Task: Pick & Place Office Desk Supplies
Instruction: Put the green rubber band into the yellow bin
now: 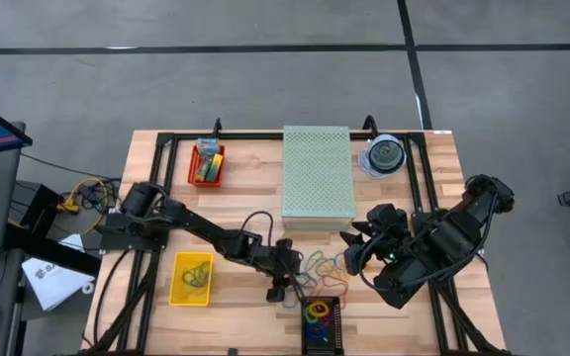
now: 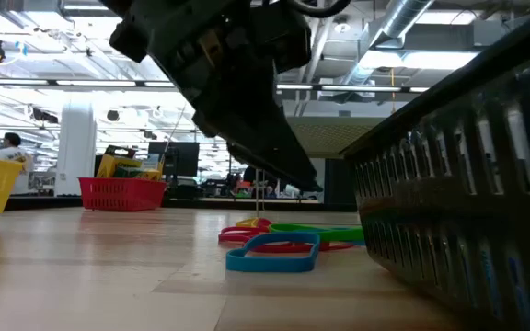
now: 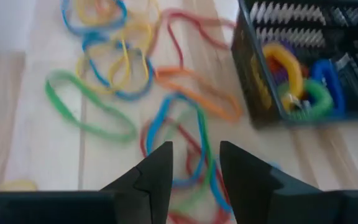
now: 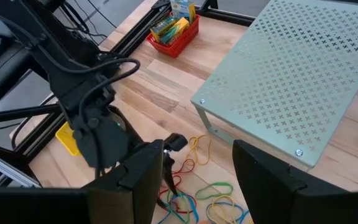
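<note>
Looking straight down on a wooden table (image 1: 245, 208), left to right. Showing first, near the left front, a yellow bin (image 1: 177, 293) with a few thin loops (image 1: 196, 275) inside. Showing beyond it, toward the far edge, a red bin (image 1: 207, 181) carrying yellow-and-green crayon boxes (image 1: 207, 158).

Stretching in from the left side and hanging over the front middle of the table with the left gripper (image 3: 196, 149). Keeping its fingers (image 3: 157, 171) released, only narrowly parted, and grasping nothing. Hovering just above the loose rubber bands (image 1: 325, 264) without touching them, as seen from table height. Sprawling beneath it on the bare wood in a tangle of blue, green, yellow, orange and red, well outside any bin. Lying nearest the table-level camera as a flat blue loop (image 2: 274, 257).

Showing just beside that tangle, at the front edge, a black basket (image 3: 248, 74) holding thicker coloured rings (image 3: 291, 81). Showing at the far middle a pale green perforated box (image 1: 318, 175), and to its right a clear round disc case (image 1: 384, 156).

Waiting on the right, just past the loose bands, with the right gripper (image 4: 199, 149), partly open and clutching nothing.
</note>
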Controlling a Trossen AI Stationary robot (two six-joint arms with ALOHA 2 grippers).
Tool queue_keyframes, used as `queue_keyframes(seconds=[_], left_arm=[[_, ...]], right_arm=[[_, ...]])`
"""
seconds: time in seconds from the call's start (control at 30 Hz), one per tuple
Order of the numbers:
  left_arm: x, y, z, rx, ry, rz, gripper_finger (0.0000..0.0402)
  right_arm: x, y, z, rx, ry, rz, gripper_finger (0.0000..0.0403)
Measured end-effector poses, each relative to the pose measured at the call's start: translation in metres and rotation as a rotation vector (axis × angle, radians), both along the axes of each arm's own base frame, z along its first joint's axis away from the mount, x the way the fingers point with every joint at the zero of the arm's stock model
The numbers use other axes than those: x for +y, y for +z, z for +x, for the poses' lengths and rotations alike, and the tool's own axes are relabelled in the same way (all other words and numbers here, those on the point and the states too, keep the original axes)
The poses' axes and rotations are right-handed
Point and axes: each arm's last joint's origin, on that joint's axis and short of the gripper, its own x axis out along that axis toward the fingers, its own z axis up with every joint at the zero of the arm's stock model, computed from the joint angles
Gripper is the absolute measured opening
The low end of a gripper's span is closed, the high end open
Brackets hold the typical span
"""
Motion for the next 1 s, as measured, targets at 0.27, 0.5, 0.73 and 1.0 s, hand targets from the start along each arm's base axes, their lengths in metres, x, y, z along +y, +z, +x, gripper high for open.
queue_keyframes(seconds=[0.27, 0.5, 0.73, 1.0], left_arm=[[0.004, -0.012, -0.007, 0.012, 0.079, 0.087, 0.0120], [0.008, -0.025, -0.017, 0.048, 0.111, 0.068, 0.0120], [0.006, -0.028, -0.019, 0.036, 0.110, 0.047, 0.0121], [0.006, -0.028, -0.019, 0.035, 0.109, 0.049, 0.0110]], right_arm=[[0.000, 0.000, 0.000, -0.001, 0.000, 0.000, 0.0191], [0.000, 0.000, 0.000, 0.000, 0.001, 0.000, 0.0191], [0.000, 0.000, 0.000, 0.002, 0.001, -0.002, 0.0191], [0.000, 0.000, 0.000, 0.003, 0.002, -0.004, 0.0191]])
